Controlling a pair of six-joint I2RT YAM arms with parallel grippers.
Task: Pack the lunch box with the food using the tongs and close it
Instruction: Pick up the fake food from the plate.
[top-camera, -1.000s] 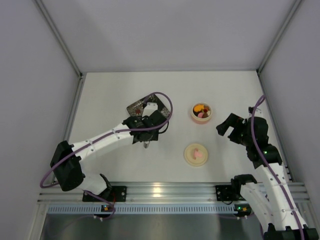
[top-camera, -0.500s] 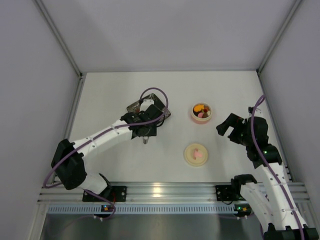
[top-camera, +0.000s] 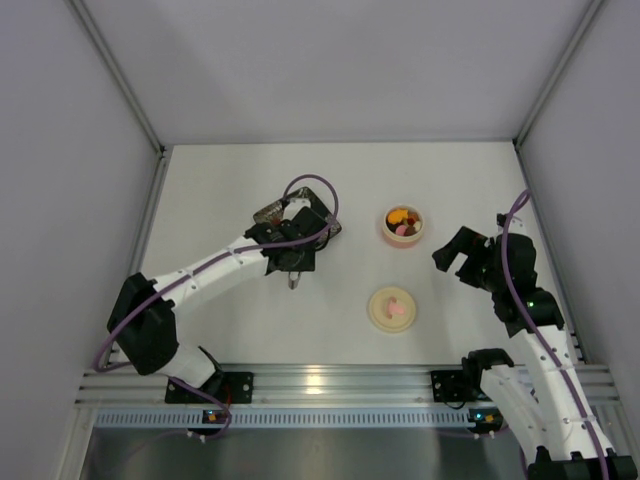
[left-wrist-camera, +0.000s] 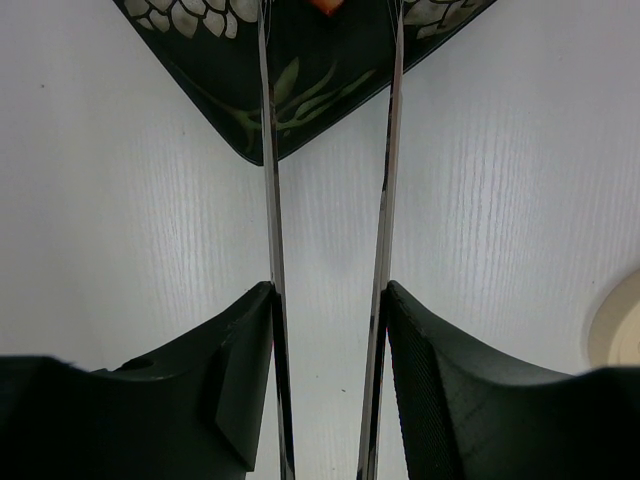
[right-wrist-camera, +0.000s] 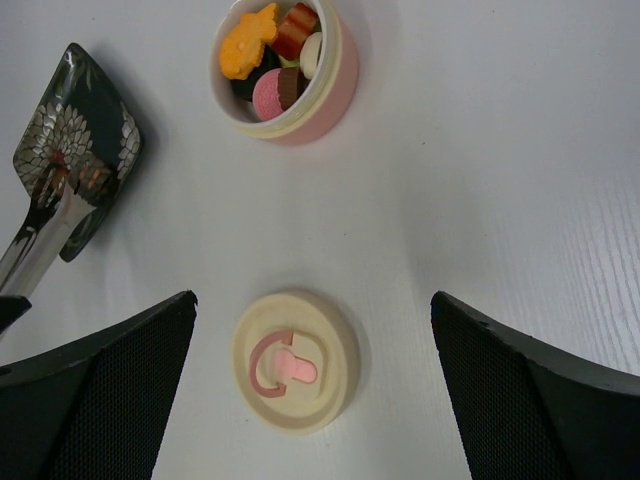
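Observation:
My left gripper (top-camera: 290, 260) is shut on the tongs (left-wrist-camera: 270, 200), its fingers (left-wrist-camera: 440, 380) pressing the two silvery arms from outside. The arms run forward, slightly apart, over the near corner of the dark floral plate (left-wrist-camera: 310, 100). An orange piece of food (left-wrist-camera: 328, 5) lies between them at the frame's top edge. The pink lunch box (top-camera: 384, 228) stands uncovered with several colourful food pieces (right-wrist-camera: 265, 60) inside. Its cream lid (right-wrist-camera: 295, 360) with the pink knob lies flat on the table. My right gripper (right-wrist-camera: 312, 297) hangs wide open to the right of the lid.
The dark plate (right-wrist-camera: 80, 130) lies left of the lunch box (right-wrist-camera: 330, 100), with the tong tips (right-wrist-camera: 60, 200) resting over it. The lid (top-camera: 393, 308) sits nearer the arm bases than the bowl. Grey walls close the table on three sides.
The left wrist has turned and shifted slightly toward the plate, and its fingers have squeezed the tongs a little narrower. The right arm, bowl and lid have not moved.

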